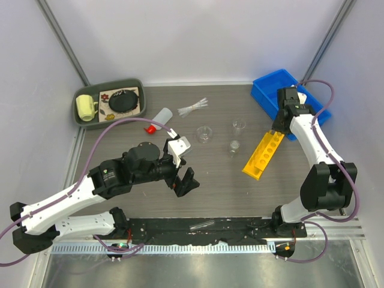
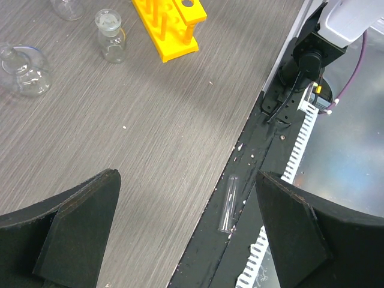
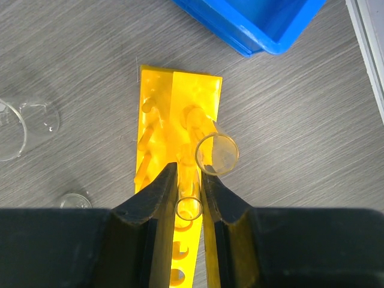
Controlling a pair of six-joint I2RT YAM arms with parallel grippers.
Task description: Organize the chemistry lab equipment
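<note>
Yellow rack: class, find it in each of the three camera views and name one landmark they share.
Top view: yellow rack, right of centre, slanted, near the blue bin.
Left wrist view: its end at the top edge.
Right wrist view: centre, under the right pincer gripping a clear tube.
Shared landmark: the small glass jar left of the rack.

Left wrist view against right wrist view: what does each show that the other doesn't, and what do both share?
Only left wrist: a loose clear tube lying on the black edge strip, framed by the open left gripper. Only right wrist: the blue bin, and the right gripper shut on a thin tube. Both: the yellow rack and small glass beakers.
</note>
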